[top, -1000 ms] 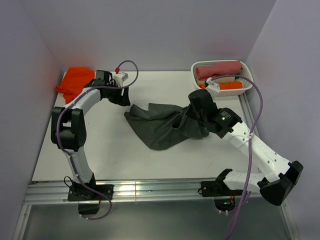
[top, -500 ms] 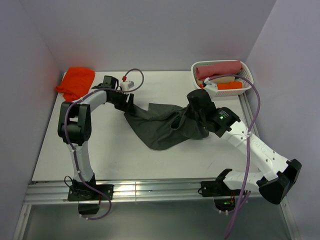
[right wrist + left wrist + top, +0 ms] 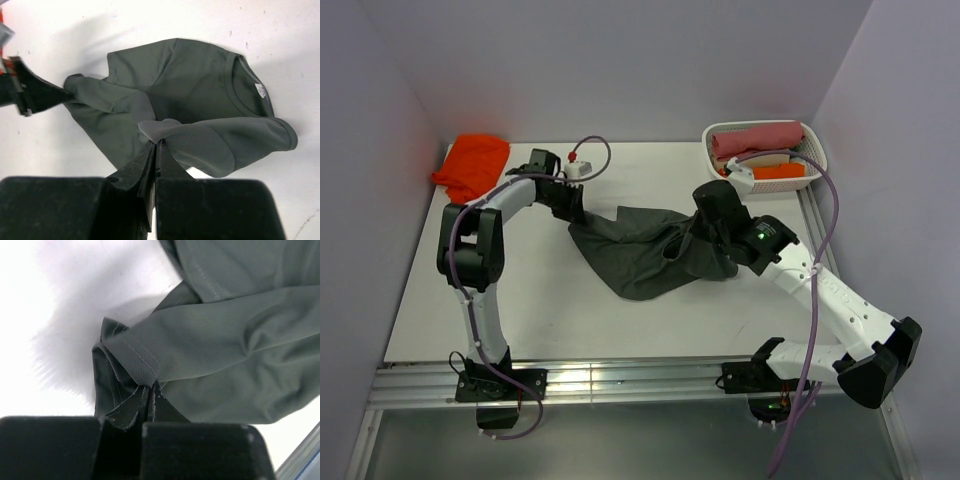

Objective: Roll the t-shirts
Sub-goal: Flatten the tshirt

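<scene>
A dark charcoal-grey t-shirt lies crumpled mid-table, its white neck label showing in the right wrist view. My left gripper is shut on the shirt's stitched hem corner at its far left end; the pinch is plain in the left wrist view. My right gripper is shut on a fold of the same t-shirt at its right side, the cloth bunching at the fingertips. A bright orange t-shirt lies bunched in the back left corner, apart from both grippers.
A white basket at the back right holds a rolled pink garment and something orange. Purple walls close in the table at the back and both sides. A metal rail runs along the near edge by the arm bases.
My left gripper moved right from beside the orange t-shirt to the grey shirt's left corner and closed on it. The right gripper stayed shut on its fold, barely moving.
</scene>
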You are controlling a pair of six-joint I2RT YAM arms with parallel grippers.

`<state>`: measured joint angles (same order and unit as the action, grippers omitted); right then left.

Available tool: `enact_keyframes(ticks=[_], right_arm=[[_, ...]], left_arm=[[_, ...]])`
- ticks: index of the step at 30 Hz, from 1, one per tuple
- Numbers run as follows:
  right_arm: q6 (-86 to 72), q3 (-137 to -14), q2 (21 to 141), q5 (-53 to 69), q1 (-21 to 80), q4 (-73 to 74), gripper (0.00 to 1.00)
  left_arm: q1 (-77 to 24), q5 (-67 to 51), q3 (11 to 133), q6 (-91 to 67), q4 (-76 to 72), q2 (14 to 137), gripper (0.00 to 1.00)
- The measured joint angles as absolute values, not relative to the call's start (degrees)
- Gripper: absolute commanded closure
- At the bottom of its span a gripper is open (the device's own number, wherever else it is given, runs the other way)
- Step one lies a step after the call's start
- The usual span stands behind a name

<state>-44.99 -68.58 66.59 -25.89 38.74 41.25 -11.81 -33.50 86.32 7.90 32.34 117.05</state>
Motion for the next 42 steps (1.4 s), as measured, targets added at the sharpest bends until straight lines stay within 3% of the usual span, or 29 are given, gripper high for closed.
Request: enact_keyframes(ticks=[12, 21, 30, 37, 42], right_arm=[[-39.48, -81.49, 68.03, -26.98, 36.47, 45.39, 1.0], [-34.7, -91.55, 68.31, -25.45, 39.18, 50.48, 1.0], [-27.57, -116.27, 77.28, -28.71, 49.1, 56.34, 1.0], [-21.93, -113.67, 74.87, -29.32, 50.65, 53.17, 1.0], [-18.41, -110.93, 72.42, -29.19, 50.74, 50.41, 1.0]], left_arm=[[-4.91, -30.76, 100.75, 7.03, 42.85, 97.73, 1.0], [0.51, -29.45, 92.33, 7.9, 49.63, 77.08, 1.0], [1.69, -26.57, 92.66, 5.21, 50.92, 64.25, 1.0], [1.69, -23.59, 94.45, 3.14, 48.1, 56.69, 1.0], [1.69, -19.9, 95.61, 2.02, 45.93, 59.0, 1.0]])
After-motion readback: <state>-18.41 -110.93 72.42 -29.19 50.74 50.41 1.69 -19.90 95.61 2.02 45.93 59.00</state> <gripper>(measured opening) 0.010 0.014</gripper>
